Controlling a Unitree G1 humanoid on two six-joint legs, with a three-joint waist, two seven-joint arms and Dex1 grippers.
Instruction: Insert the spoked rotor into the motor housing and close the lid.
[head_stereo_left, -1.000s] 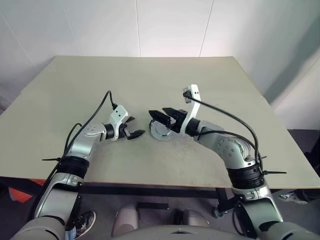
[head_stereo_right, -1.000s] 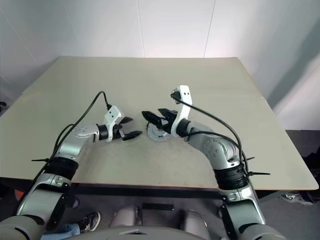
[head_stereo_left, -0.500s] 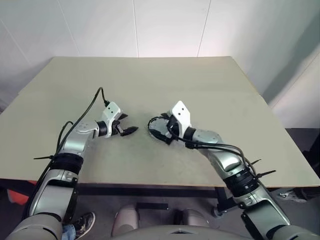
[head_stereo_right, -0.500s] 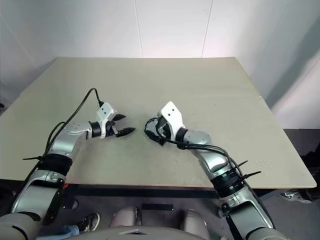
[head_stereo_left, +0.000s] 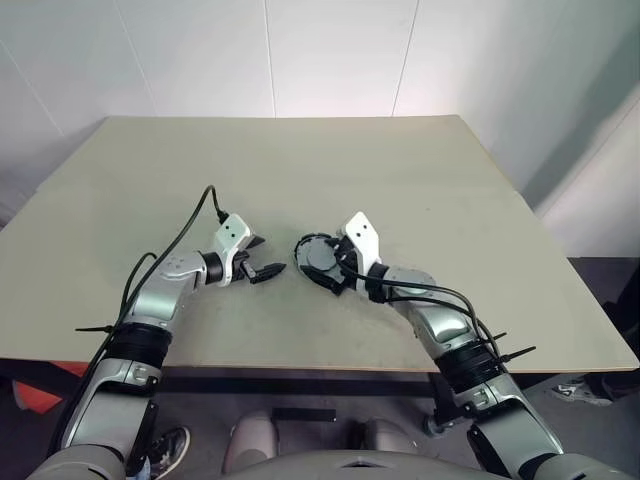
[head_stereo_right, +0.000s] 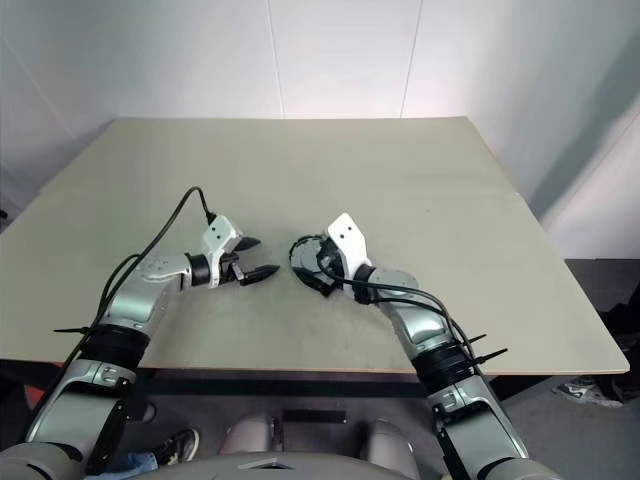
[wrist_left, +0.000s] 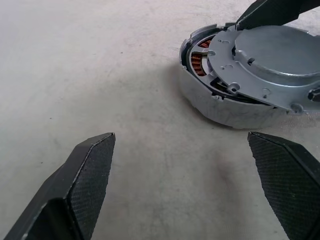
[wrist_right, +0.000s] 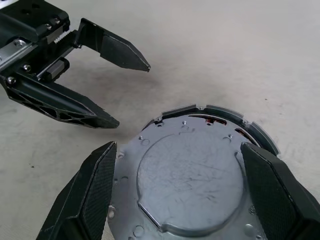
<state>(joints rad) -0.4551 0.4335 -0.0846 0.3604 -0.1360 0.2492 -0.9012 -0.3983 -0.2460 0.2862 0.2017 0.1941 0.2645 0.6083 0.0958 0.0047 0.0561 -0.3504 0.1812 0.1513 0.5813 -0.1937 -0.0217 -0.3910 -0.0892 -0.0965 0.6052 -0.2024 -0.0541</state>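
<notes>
Near the middle of the beige surface (head_stereo_left: 420, 170) sits the motor housing (wrist_left: 220, 107), copper windings showing at its edge, with the grey lid (wrist_right: 192, 187) lying askew on top; the right pincer (wrist_right: 180, 195) straddles the lid, fingers spread wide, while the left pincer (head_stereo_left: 262, 262) hangs spread just beside it

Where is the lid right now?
The lid sits askew on the motor housing near the table's middle, between the open right pincer's fingers, with the open left pincer just to its left.
</notes>
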